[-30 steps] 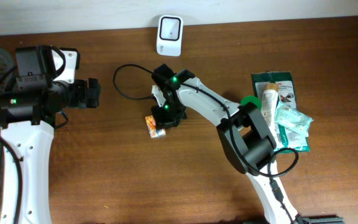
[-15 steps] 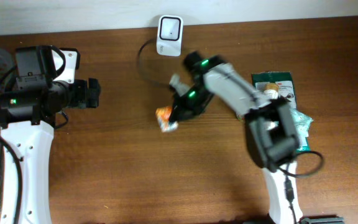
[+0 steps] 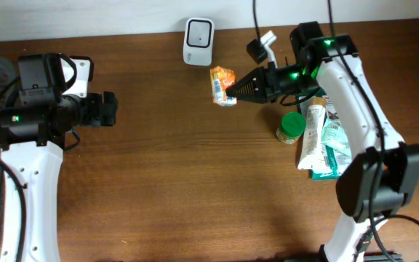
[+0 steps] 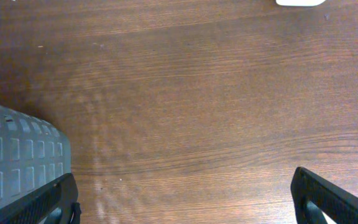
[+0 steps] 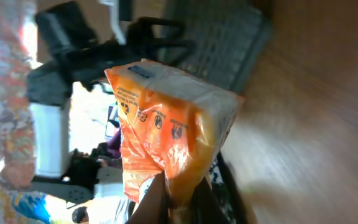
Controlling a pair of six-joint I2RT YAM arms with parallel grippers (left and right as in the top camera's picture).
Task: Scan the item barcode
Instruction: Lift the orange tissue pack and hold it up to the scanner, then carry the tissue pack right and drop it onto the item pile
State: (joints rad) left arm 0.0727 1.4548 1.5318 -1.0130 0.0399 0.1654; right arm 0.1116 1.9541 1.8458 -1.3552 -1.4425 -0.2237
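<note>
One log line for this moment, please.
right gripper: shut on orange packet | packet: held close to white scanner | left gripper: open, empty

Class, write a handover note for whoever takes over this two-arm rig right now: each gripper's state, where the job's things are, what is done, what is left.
The left gripper is open and empty, parked on the left side.
The right gripper is shut on the orange packet, held close beside the white scanner but not over it.
The pile of other items lies on the right.
Done: packet picked.
Left: present its barcode to the scanner. Whether a read has happened cannot be told.
</note>
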